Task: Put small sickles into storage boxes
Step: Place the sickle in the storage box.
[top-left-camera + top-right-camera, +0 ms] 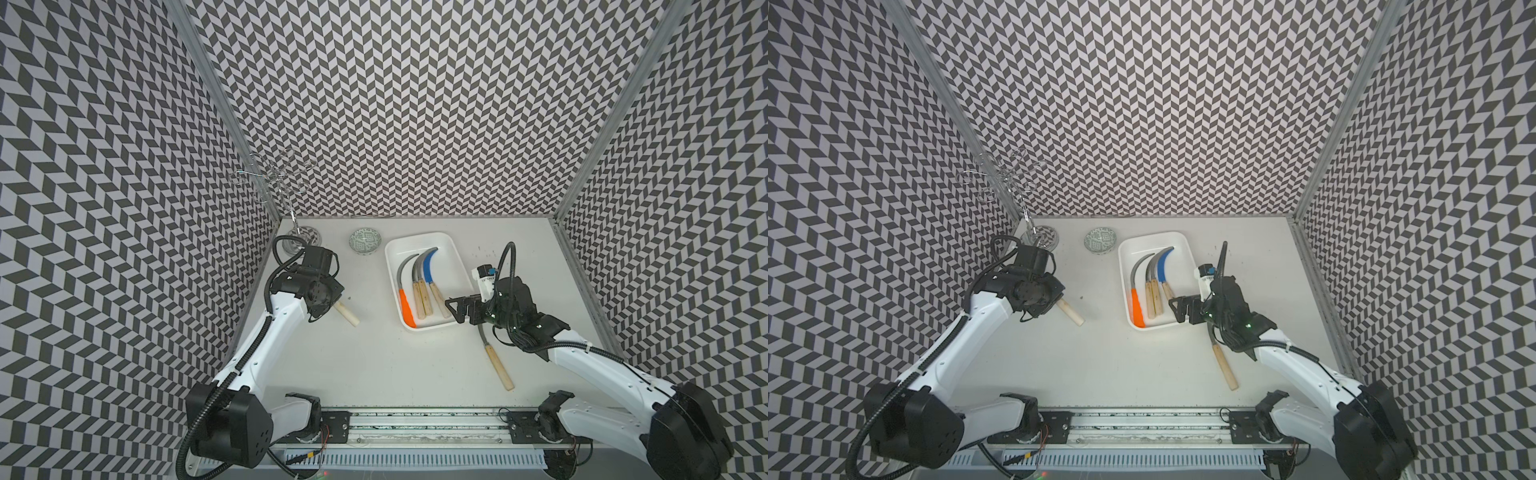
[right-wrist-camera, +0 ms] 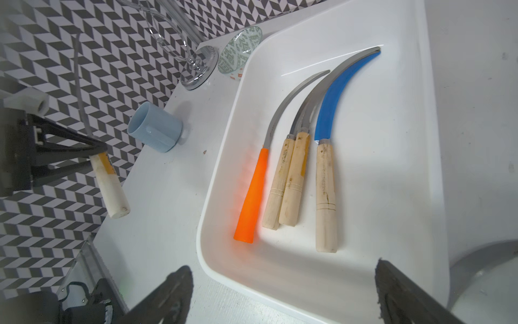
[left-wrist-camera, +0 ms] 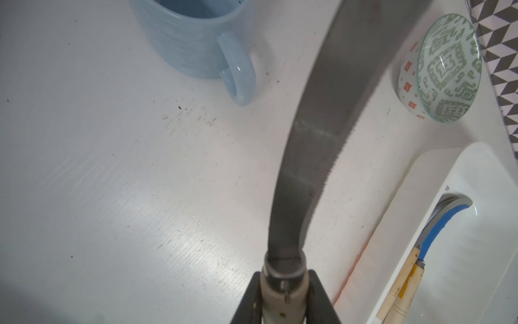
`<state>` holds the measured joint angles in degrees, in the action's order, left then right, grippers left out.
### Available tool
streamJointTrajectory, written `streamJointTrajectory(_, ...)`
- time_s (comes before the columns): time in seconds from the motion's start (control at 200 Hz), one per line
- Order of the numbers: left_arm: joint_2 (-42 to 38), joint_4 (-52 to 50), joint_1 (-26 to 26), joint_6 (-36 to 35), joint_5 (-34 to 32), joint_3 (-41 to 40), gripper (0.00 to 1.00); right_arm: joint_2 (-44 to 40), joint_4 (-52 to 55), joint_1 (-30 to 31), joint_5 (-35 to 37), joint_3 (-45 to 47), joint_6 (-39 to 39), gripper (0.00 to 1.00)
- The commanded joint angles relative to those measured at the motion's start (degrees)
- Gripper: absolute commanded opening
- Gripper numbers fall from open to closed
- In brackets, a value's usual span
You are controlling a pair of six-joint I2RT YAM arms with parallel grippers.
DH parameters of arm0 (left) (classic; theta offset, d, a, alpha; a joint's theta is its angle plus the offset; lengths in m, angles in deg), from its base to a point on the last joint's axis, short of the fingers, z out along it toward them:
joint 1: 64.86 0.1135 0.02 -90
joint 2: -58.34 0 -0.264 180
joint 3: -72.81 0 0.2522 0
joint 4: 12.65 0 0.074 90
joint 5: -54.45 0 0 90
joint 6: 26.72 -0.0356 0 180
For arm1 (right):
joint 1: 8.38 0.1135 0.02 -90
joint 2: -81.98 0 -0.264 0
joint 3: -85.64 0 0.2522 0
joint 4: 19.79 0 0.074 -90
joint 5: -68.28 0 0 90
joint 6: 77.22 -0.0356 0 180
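Left of the tray, held sickle point(image 3: 314, 157): well apart from the white tray point(image 1: 449, 266), which lies to its right.
Long axis: slanted. The blade runs ahead between mug point(image 3: 193, 39) and bowl point(image 3: 445, 70), and the pale butt aims at the tray's side.
Left tool point(image 3: 284, 291): clamped on the handle behind the ferrule, so this is the nearer arm.
Tray load: four sickles point(image 2: 294, 174), handles toward the robot.
Right tool point(image 1: 454, 311): jaws wide apart, empty, at the tray's near corner.
Loose sickle point(image 1: 498, 365): on the table point(image 1: 374, 365), blade under that arm.
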<state>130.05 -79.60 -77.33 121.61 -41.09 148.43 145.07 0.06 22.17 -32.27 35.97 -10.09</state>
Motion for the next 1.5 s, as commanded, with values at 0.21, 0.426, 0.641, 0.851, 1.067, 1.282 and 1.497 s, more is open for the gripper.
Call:
streamJointTrajectory(0.21, 8.66, 1.58, -10.53, 3.3, -4.4, 8.84, 0.22, -4.62, 8.62, -0.85, 12.88, -3.05, -7.1, 1.0)
streamJointTrajectory(0.426, 16.0, -0.07, -14.73, -0.48, -2.09, 15.69, 0.22, -7.92, 9.55, -1.01, 15.06, -2.8, -8.26, 1.0)
streamJointTrajectory(0.641, 21.24, -0.73, -17.29, -4.68, 1.73, 19.4, 0.21, -9.68, 10.52, -1.03, 15.18, -3.64, -8.6, 1.0)
streamJointTrajectory(0.851, 25.49, -2.74, -19.33, -8.91, 3.79, 24.5, 0.21, -10.18, 10.5, -1.02, 14.99, -3.27, -8.86, 1.0)
streamJointTrajectory(1.067, 29.68, -7.6, -20.33, -12.42, 3.76, 31.18, 0.22, -10.94, 10.26, -1.08, 14.32, -2.9, -8.75, 1.0)
streamJointTrajectory(1.282, 34.46, -12.09, -22.17, -12.65, 1.23, 36.89, 0.23, -12.38, 9.51, -1.13, 15.52, -2.11, -10.07, 1.0)
streamJointTrajectory(1.497, 37.5, -11.59, -23.3, -11.63, 2.04, 40.41, 0.23, -12.51, 8.59, -1.24, 15.29, -1.61, -11.32, 1.0)
